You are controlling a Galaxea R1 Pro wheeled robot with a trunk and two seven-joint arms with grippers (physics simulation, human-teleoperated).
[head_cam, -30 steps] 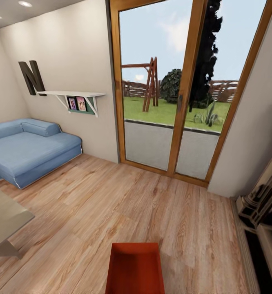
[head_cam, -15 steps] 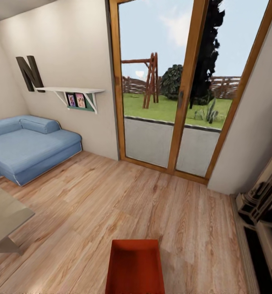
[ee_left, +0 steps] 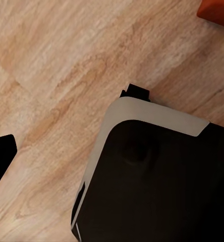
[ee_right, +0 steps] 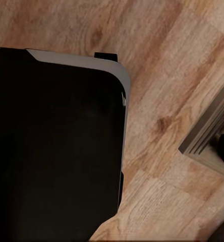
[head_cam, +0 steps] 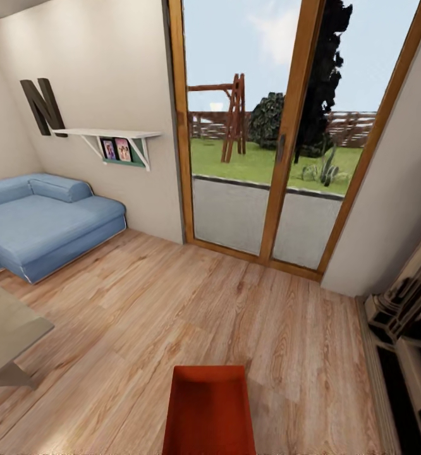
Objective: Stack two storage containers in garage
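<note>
living room pickup step: storage container (head_cam: 209, 411) lies on wood floor (head_cam: 172, 303); next, reach down; gripper states cannot be told.

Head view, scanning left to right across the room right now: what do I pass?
Sofa → wall shelf → glass doors → fireplace. The orange-red container sits at the bottom edge, below the doors, on the wood floor.
</note>
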